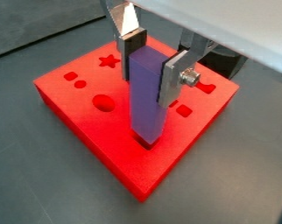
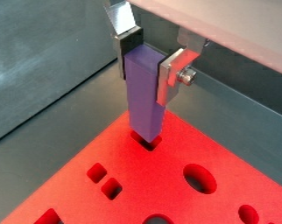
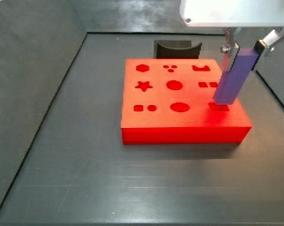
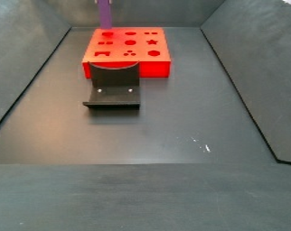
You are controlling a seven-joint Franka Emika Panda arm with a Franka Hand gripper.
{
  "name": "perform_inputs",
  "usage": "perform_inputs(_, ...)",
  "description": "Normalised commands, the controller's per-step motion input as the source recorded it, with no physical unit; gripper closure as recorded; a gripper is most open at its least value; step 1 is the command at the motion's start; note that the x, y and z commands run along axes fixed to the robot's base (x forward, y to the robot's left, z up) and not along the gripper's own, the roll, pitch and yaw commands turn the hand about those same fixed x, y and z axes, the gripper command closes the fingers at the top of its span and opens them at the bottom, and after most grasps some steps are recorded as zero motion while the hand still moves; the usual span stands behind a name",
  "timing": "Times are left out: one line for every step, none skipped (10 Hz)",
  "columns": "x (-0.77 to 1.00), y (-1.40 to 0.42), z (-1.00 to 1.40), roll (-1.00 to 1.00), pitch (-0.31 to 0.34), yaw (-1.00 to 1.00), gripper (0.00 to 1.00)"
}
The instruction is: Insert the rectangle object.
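Observation:
My gripper [image 1: 153, 59] is shut on the rectangle object [image 1: 148, 96], a long purple-blue bar held upright between the silver fingers in both wrist views [image 2: 150, 61]. The bar's lower end is just above a hole near one corner of the red block [image 1: 96, 122], which has several shaped holes. In a side view the bar [image 3: 234, 78] leans slightly and its lower end is just above the block [image 3: 180, 128] near its right front corner. In a side view the bar [image 4: 106, 13] stands at the block's [image 4: 127, 63] far left corner; the gripper is out of frame there.
A dark grey curved holder [image 4: 113, 90] lies on the floor just in front of the red block, also seen behind the block in a side view [image 3: 174, 47]. Grey bin walls [image 3: 50, 97] slope up around the dark floor [image 4: 160, 144].

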Motion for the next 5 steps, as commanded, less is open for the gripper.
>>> perform_inputs(0.44, 0.0, -0.23, -0.11, 0.283, 0.0, 1.0)
perform_inputs(0.44, 0.0, -0.31, -0.11, 0.229, 0.0, 1.0)
perform_inputs(0.35, 0.0, -0.35, -0.06, 0.211, 0.02, 1.0)
perform_inputs(0.27, 0.06, -0.39, 0.0, 0.207, 0.0, 1.0)
perform_inputs(0.27, 0.03, -0.48, 0.0, 0.183, 0.03, 1.0)
